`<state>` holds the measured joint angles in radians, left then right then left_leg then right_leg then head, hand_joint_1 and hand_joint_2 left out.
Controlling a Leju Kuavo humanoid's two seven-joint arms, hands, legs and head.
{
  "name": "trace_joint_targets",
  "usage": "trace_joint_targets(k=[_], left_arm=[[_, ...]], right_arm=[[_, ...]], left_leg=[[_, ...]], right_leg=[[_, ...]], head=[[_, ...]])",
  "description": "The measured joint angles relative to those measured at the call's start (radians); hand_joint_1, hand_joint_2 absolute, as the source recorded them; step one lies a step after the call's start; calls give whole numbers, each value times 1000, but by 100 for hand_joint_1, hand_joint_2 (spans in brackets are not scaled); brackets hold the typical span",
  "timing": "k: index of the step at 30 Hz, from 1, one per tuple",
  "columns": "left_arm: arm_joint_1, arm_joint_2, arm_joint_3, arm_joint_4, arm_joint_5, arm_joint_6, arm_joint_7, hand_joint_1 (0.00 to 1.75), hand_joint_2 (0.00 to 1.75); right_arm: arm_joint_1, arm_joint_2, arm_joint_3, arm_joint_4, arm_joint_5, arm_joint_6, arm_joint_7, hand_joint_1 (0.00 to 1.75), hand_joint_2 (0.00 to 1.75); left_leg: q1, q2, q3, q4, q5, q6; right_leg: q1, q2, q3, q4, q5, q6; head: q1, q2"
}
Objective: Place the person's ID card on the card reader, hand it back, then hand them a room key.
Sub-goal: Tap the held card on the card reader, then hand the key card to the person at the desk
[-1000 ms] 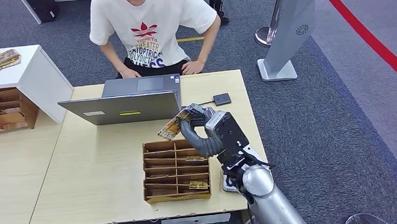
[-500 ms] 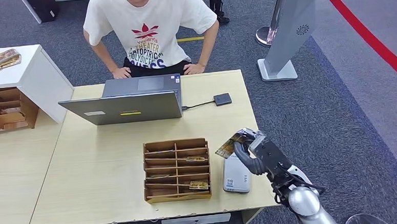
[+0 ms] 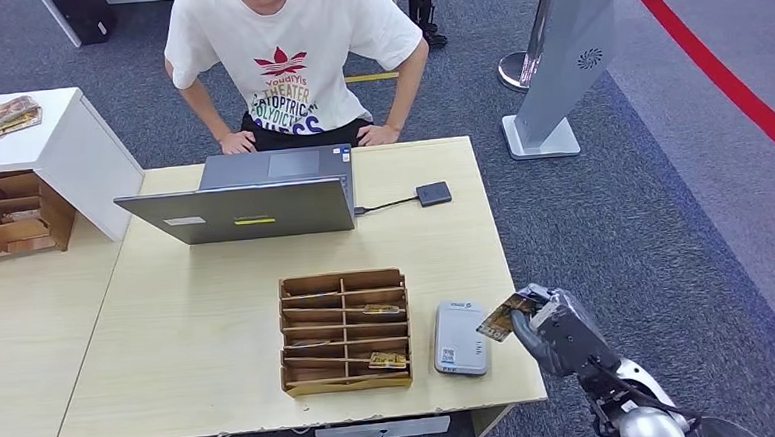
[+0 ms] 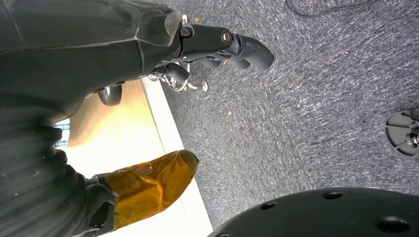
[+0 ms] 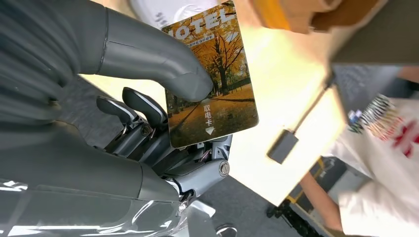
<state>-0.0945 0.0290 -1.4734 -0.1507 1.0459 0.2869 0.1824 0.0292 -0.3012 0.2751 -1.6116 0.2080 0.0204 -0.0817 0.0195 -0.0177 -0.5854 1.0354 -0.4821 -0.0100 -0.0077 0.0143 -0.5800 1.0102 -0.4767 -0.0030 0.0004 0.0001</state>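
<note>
Pulling back from the laptop (image 3: 252,198) side, the right hand (image 3: 554,327) has been brought low to the counter (image 3: 189,319) corner, just beside the card reader (image 3: 461,337) — so the card (image 3: 496,319) seems bound for the reader, not yet laid on it. A glossy, round-cornered rectangle printed with autumn trees is pinched between thumb and fingers. The reader is a smooth pale slab; the slotted key box (image 3: 344,331) looks wooden. The left hand (image 4: 148,59) hangs over speckled carpet — fingers apart, nothing held.
</note>
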Motion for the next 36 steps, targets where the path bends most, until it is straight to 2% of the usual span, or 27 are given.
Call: trace_joint_targets(k=[6, 16, 26, 36], left_arm=[[-1, 0, 0, 0, 1, 0, -3, 0, 175], [-1, 0, 0, 0, 0, 0, -5, 0, 175], [-3, 0, 0, 0, -5, -3, -6, 0, 175], [-8, -3, -3, 0, -11, -8, -5, 0, 175]], right_arm=[[-29, -49, 34, 15, 68, 55, 27, 175, 175], [-65, -73, 74, 36, 95, 72, 35, 175, 175], [-249, -75, 245, 145, 201, 63, 87, 175, 175], [-361, -55, 359, 212, 218, 67, 95, 175, 175]], left_leg=[[0, 0, 0, 0, 0, 0], [0, 0, 0, 0, 0, 0], [0, 1, 0, 0, 2, 1], [0, 0, 0, 0, 2, 1]], right_leg=[[0, 0, 0, 0, 0, 0], [0, 0, 0, 0, 0, 0], [0, 1, 0, 0, 1, 1], [0, 0, 0, 1, 1, 1]], head=[[0, 0], [0, 0], [0, 0], [0, 0]])
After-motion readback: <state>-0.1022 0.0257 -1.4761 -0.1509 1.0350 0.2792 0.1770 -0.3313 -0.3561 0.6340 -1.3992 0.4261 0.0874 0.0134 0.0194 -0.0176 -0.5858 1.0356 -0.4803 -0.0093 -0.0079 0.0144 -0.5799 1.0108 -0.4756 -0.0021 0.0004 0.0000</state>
